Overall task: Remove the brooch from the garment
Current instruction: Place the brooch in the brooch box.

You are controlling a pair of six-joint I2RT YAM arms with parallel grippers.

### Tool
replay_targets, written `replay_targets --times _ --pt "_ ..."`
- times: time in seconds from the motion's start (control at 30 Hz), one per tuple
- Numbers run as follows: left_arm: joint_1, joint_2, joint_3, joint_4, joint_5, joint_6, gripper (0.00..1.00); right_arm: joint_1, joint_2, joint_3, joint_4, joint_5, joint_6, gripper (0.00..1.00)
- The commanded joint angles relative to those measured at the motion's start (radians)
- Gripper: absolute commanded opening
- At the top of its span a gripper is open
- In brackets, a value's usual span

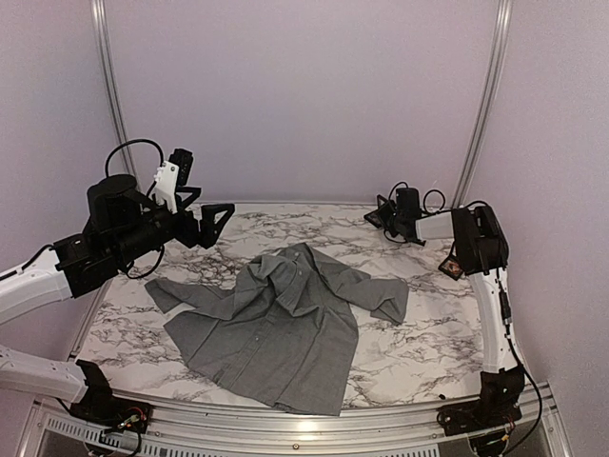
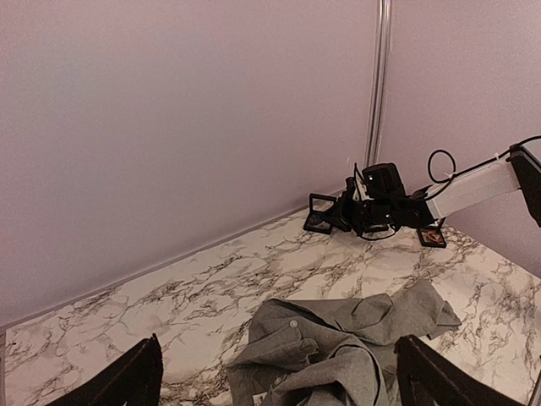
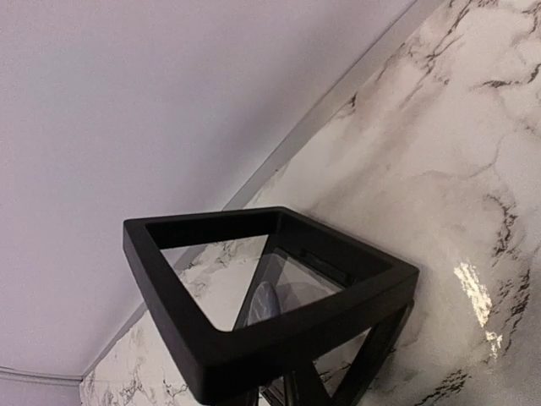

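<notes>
A white marble-patterned table (image 1: 419, 333) carried the grey long-sleeved button-up shirt (image 1: 276, 328), which lay crumpled at its middle. The left gripper (image 2: 279, 376) hung raised over the far-left part, fingers wide apart. The right gripper (image 3: 270, 304) sat low near the far-right corner; its fingers were nearly closed.

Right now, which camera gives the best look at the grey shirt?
The top external view: the whole grey shirt lies in sight on the marble table. The left wrist view catches only its collar end; the right wrist view shows none of it.
</notes>
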Motion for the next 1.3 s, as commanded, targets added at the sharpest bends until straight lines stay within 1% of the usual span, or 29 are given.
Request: replay_targets --times 0.0,0.17,0.33,0.5,0.73,0.9,1.1,1.27 --pt "0.010 -0.015 -0.009 0.005 0.017 -0.017 0.99 -0.008 0.013 0.035 -0.038 0.014 -0.002 0.12" --pt "0.013 -0.010 -0.009 0.007 0.023 -0.021 0.99 -0.008 -0.009 0.027 -0.038 0.013 -0.008 0.24" --pt "0.016 -0.007 -0.007 0.009 0.031 -0.027 0.99 -0.004 -0.039 0.004 -0.026 0.012 -0.016 0.31" --pt "0.020 -0.001 -0.003 0.008 0.038 -0.037 0.99 -0.002 -0.073 -0.029 -0.005 0.014 -0.024 0.34" --pt "0.025 0.000 0.000 0.007 0.050 -0.050 0.99 0.000 -0.103 -0.063 0.002 0.010 -0.029 0.42" --pt "0.030 0.003 0.002 0.006 0.055 -0.063 0.99 0.004 -0.135 -0.102 0.015 0.009 -0.029 0.44" --pt "0.036 0.022 0.012 0.005 0.055 -0.111 0.99 0.015 -0.195 -0.177 0.038 -0.004 -0.039 0.46" --pt "0.042 0.046 0.023 -0.007 0.048 -0.190 0.99 0.035 -0.276 -0.269 0.053 -0.021 -0.072 0.54"
